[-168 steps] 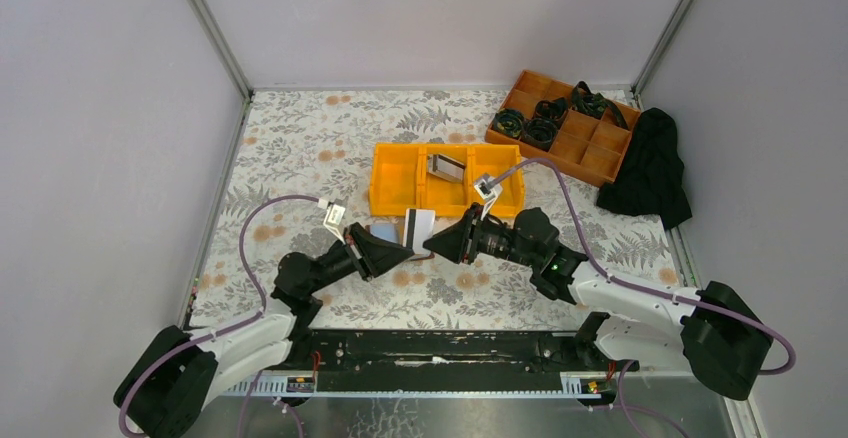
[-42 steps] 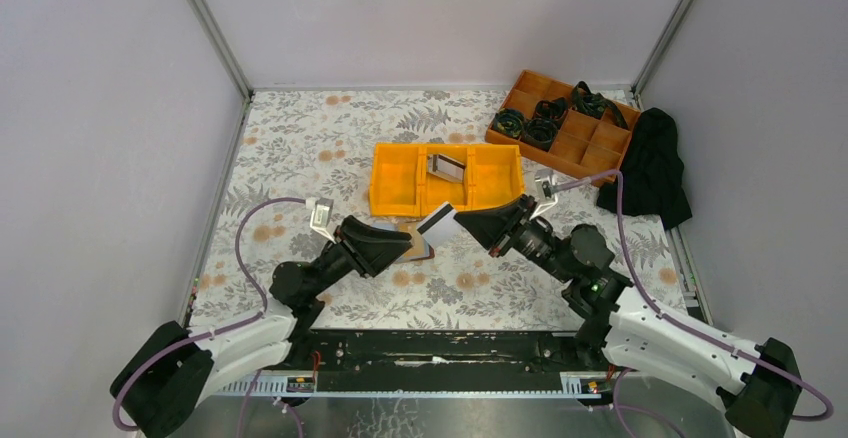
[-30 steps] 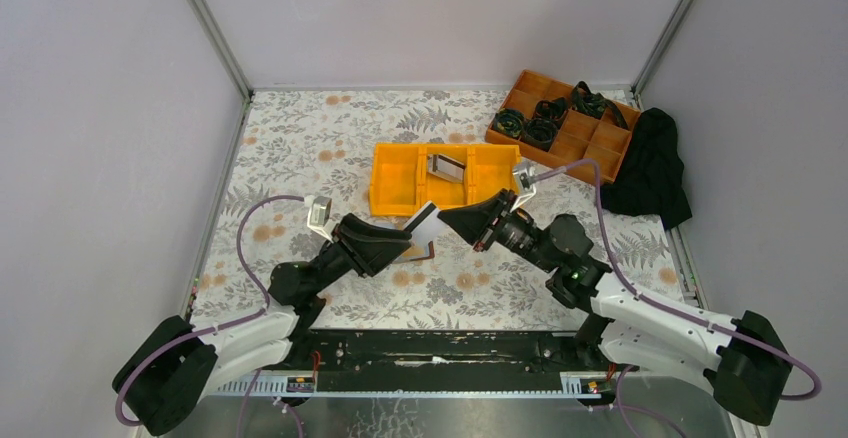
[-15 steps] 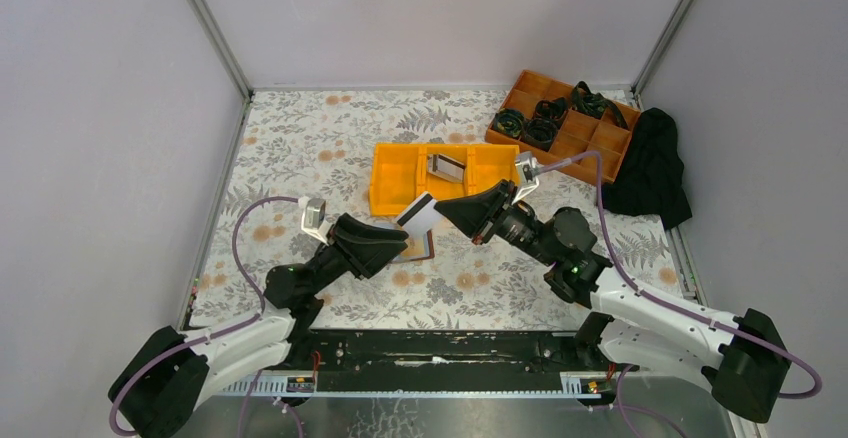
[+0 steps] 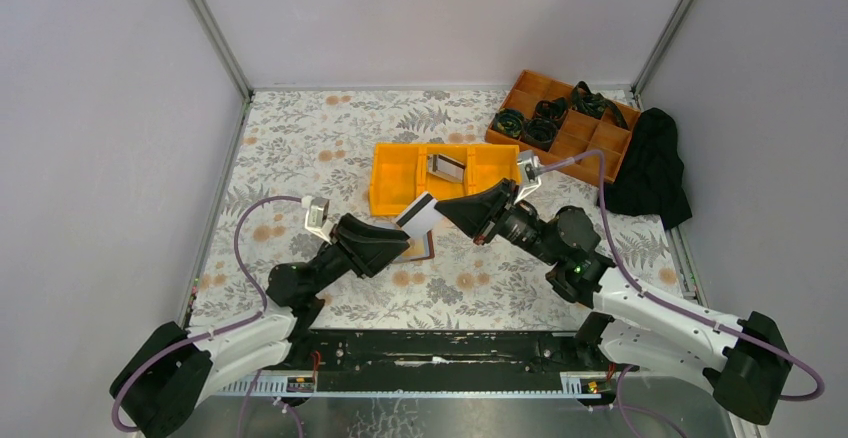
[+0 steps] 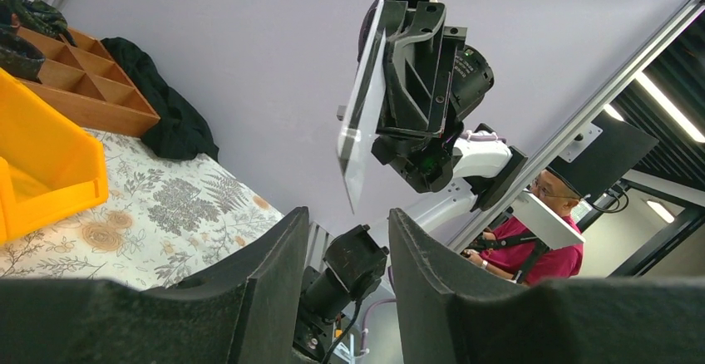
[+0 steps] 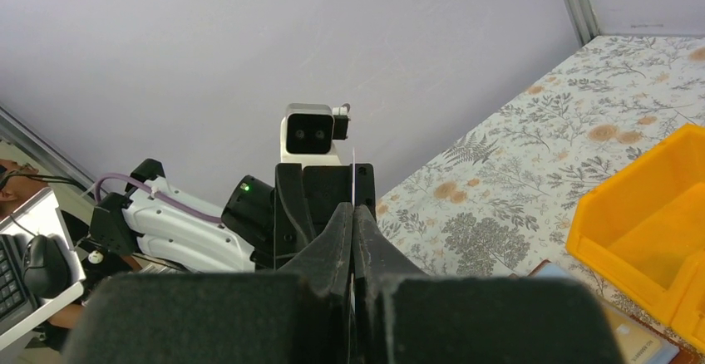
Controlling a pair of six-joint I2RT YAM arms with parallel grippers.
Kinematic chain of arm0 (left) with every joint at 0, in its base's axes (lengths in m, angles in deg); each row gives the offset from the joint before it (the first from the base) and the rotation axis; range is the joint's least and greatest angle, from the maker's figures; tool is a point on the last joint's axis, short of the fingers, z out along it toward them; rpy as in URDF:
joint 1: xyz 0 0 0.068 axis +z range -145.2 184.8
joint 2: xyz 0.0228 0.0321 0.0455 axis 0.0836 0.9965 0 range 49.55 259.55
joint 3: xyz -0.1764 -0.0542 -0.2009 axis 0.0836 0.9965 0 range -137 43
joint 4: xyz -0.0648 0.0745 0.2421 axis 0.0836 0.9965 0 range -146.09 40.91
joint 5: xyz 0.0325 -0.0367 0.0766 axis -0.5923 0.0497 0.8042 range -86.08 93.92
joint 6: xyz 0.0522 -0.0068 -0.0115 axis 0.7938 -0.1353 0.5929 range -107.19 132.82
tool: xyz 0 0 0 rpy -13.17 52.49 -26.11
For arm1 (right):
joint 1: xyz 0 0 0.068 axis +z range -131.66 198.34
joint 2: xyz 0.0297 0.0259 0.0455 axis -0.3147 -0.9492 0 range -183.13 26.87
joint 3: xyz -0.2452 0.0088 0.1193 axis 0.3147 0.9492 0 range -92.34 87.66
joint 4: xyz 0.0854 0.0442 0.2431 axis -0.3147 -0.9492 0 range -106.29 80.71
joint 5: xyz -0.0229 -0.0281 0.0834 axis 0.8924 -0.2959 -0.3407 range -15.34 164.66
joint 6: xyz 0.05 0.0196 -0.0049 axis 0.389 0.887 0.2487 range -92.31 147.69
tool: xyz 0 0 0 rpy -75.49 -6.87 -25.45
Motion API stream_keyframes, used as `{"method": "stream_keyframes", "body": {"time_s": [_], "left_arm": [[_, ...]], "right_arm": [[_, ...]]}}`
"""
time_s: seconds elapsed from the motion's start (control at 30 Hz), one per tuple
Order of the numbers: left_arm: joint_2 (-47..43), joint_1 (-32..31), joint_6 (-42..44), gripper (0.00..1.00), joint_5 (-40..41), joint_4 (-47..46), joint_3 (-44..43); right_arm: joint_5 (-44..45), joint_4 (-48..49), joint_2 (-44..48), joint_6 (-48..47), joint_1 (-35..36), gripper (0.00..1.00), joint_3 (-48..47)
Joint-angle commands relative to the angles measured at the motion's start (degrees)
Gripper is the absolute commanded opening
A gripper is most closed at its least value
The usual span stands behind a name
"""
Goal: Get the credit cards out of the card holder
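Observation:
My right gripper is shut on a pale credit card with a dark stripe and holds it in the air in front of the yellow bin. In the right wrist view the card shows only as a thin edge rising from the closed right gripper. My left gripper is open with nothing in it, in the air near the brown card holder. It points up at the held card, with its fingers apart. Blue-grey and tan cards lie in the holder. A grey card leans in the bin's middle compartment.
A yellow three-compartment bin stands just behind both grippers. A wooden divided tray with coiled black cords sits at the back right. A black cloth lies against the right wall. Grey walls close in three sides.
The striped card has come out of my left gripper and now hangs in my right gripper, which moved up and toward the bin. The last half second shows almost no motion.

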Motion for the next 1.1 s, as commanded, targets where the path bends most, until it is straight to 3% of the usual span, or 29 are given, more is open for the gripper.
{"method": "stream_keyframes", "body": {"time_s": [0.0,0.2,0.47,0.63,0.73,0.93,1.07], "left_arm": [[0.5,0.1,1.1,0.47,0.4,-2.2,-0.8],[2.4,0.1,0.8,0.43,0.0,-3.7,-3.3],[-0.3,0.1,0.8,0.32,0.8,-2.3,-3.0],[-2.9,0.1,2.2,0.15,1.5,1.2,-2.8],[-3.2,0.2,2.3,0.00,1.4,1.7,-2.9],[-3.9,0.1,2.8,0.00,2.4,4.0,-3.9],[-6.2,0.2,5.3,0.00,4.5,10.3,-6.2]], "right_arm": [[-1.5,3.5,0.2,0.2,-0.1,0.00,-1.7],[-3.3,11.2,-3.5,4.5,-0.1,0.00,1.1],[-1.9,9.5,-1.9,3.4,-0.1,0.00,2.0],[-1.2,9.1,-1.1,3.0,-0.1,0.00,2.7],[-1.2,9.4,-1.2,3.2,-0.1,0.00,2.9],[-1.5,10.2,-1.5,4.0,-0.1,0.00,4.1],[-1.2,10.7,-0.6,4.6,-0.1,0.00,5.8]]}}
